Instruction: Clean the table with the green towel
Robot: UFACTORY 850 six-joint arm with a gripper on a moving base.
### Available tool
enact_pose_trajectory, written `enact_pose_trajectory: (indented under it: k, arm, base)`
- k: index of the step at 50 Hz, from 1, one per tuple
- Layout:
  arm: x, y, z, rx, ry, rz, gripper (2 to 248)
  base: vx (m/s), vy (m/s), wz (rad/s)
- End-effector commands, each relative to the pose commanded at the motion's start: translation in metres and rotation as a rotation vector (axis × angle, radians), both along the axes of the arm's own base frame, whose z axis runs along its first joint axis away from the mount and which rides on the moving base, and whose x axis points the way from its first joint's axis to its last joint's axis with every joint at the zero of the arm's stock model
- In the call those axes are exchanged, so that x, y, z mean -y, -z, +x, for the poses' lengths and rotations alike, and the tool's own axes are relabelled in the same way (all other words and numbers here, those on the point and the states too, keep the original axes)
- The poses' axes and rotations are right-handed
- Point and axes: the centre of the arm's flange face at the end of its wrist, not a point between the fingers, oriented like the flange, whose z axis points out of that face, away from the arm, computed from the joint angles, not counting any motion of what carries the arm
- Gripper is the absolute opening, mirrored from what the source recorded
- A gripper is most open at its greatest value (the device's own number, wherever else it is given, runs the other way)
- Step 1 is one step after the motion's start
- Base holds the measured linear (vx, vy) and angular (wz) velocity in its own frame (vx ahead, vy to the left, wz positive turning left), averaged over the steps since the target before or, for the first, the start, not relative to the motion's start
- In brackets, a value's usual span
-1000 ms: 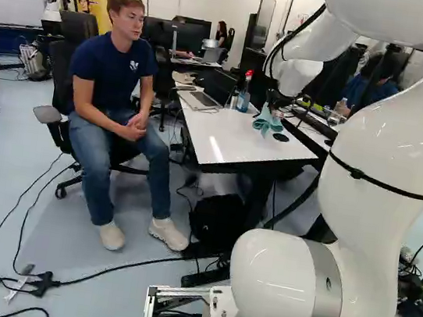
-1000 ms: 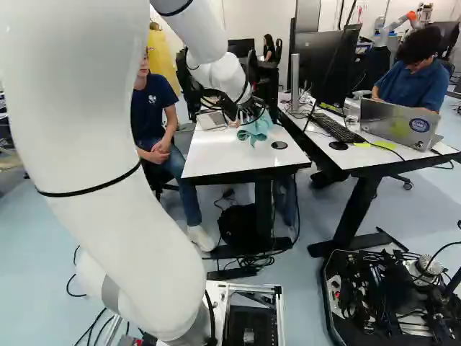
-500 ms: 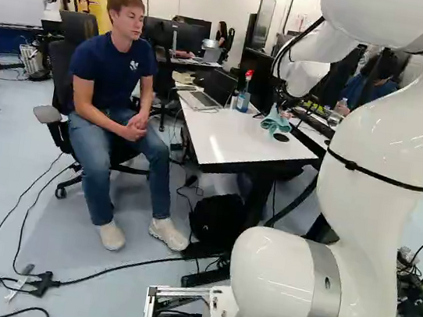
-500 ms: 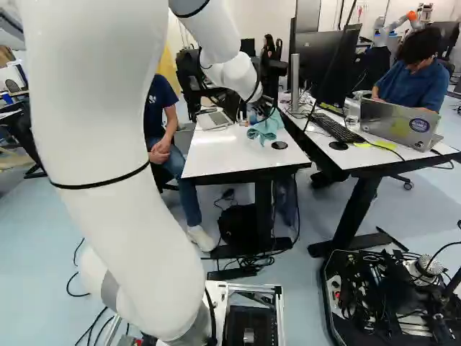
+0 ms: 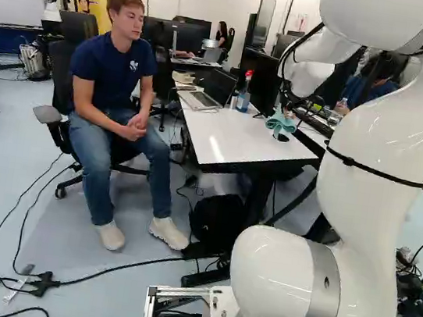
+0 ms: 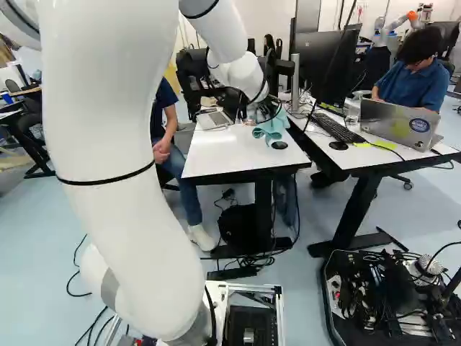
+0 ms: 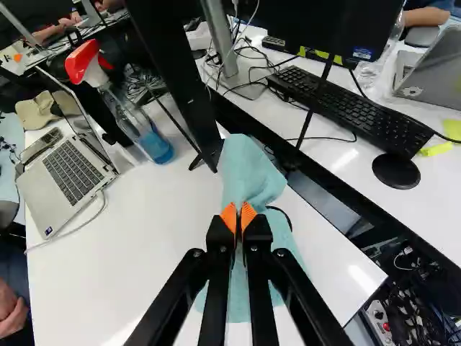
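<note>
At the far right part of the white table, my gripper holds the light green towel. The right base view has the gripper above the towel too. In the wrist view the gripper is shut on a bunched fold of the towel, its orange pads pinching it from both sides. Cloth spreads ahead of the fingers and hangs beneath them, partly covering a black disc. How much of its underside touches the table is hidden.
On the table stand a spray bottle with a red head, an open laptop and a dark monitor. A second desk with a keyboard adjoins beyond a gap. Someone sits beside the table's left edge.
The arm has carried the gripper and the held towel rightward in both base views, over toward the black disc and the table's right edge. The base has stayed in place.
</note>
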Motion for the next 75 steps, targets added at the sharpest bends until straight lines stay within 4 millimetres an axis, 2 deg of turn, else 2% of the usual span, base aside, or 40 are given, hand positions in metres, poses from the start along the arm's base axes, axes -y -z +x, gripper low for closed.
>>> enact_pose_trajectory:
  k: [32,33,37,38,42,43,48,49,53,54,58,59,75]
  arm:
    - [0.0,0.0,0.0,0.0,0.0,0.0,35]
    - [0.0,0.0,0.0,0.0,0.0,0.0,65]
    - [0.0,0.0,0.0,0.0,0.0,0.0,65]
    - [0.0,0.0,0.0,0.0,0.0,0.0,100]
    - [0.0,0.0,0.0,0.0,0.0,0.0,100]
    - [0.0,0.0,0.0,0.0,0.0,0.0,135]
    - [0.0,0.0,0.0,0.0,0.0,0.0,135]
    - [0.0,0.0,0.0,0.0,0.0,0.0,172]
    - [0.0,0.0,0.0,0.0,0.0,0.0,172]
    - [0.0,0.0,0.0,0.0,0.0,0.0,209]
    - [0.0,0.0,0.0,0.0,0.0,0.0,209]
    - [0.0,0.0,0.0,0.0,0.0,0.0,244]
    - [0.0,0.0,0.0,0.0,0.0,0.0,247]
  base:
    - [0.0,0.0,0.0]
    - [0.0,0.0,0.0]
    - [0.0,0.0,0.0]
    - [0.0,0.0,0.0]
    - [0.0,0.0,0.0]
    - [0.0,0.0,0.0]
    - [0.0,0.0,0.0]
    - [0.0,0.0,0.0]
    - [0.0,0.0,0.0]
    - [0.0,0.0,0.0]
    - [0.0,0.0,0.0]
    - [0.0,0.0,0.0]
    - [0.0,0.0,0.0]
